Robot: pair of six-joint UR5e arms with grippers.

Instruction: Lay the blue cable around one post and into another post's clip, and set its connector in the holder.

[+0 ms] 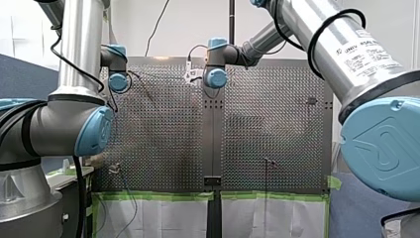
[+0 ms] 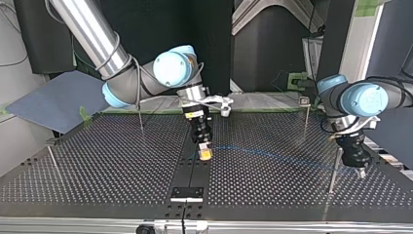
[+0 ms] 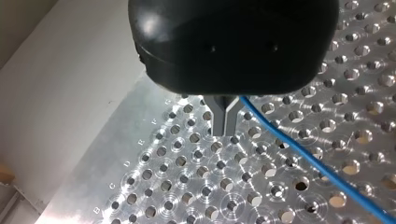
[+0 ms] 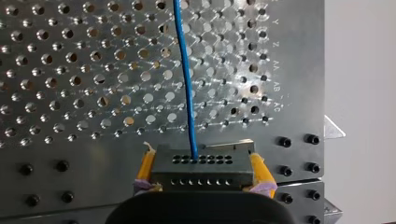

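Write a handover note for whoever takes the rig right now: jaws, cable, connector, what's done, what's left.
Right gripper: jaws shut on the connector, held over the middle of the table.
Left gripper: jaws shut on the cable, close beside a post.
The cable runs low over the table between the two grippers.
Done: both grasps.
Left: cable round one post, into another's clip, perhaps this one; connector into the holder, apparently the black block at the table's edge.
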